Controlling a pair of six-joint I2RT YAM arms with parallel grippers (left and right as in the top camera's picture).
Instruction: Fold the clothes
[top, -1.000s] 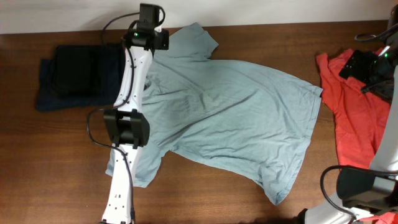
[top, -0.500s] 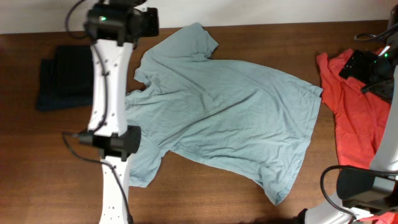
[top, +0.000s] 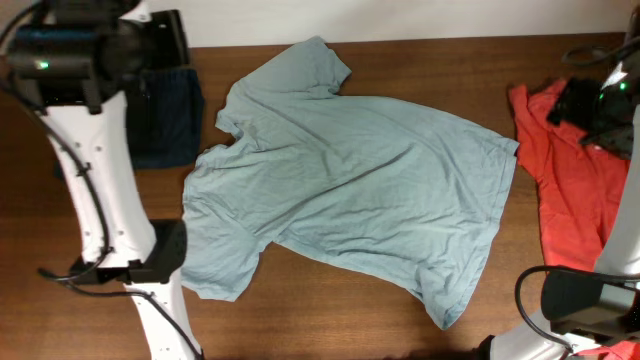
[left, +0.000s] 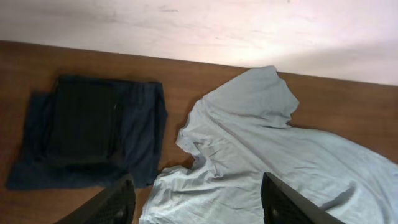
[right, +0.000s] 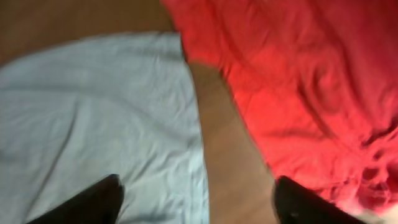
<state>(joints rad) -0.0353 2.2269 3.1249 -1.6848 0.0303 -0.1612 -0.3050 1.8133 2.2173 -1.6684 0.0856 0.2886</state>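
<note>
A light blue T-shirt (top: 360, 180) lies spread flat across the middle of the table; it also shows in the left wrist view (left: 280, 162) and the right wrist view (right: 99, 124). A red garment (top: 575, 190) lies crumpled at the right edge and shows in the right wrist view (right: 298, 81). My left gripper (left: 199, 208) is open and empty, raised high over the back left, near the shirt's collar side. My right gripper (right: 196, 202) is open and empty, raised above the gap between the blue shirt's hem and the red garment.
A folded dark navy garment (top: 165, 110) lies at the back left, partly hidden by my left arm (top: 90, 160); the left wrist view shows it whole (left: 87, 134). Bare brown table (top: 330, 310) runs along the front. A pale wall (left: 199, 25) stands behind the table.
My left arm has swung left and up, away from the blue shirt's collar, and now covers part of the navy garment. The shirt lies as before. My right arm has barely moved.
</note>
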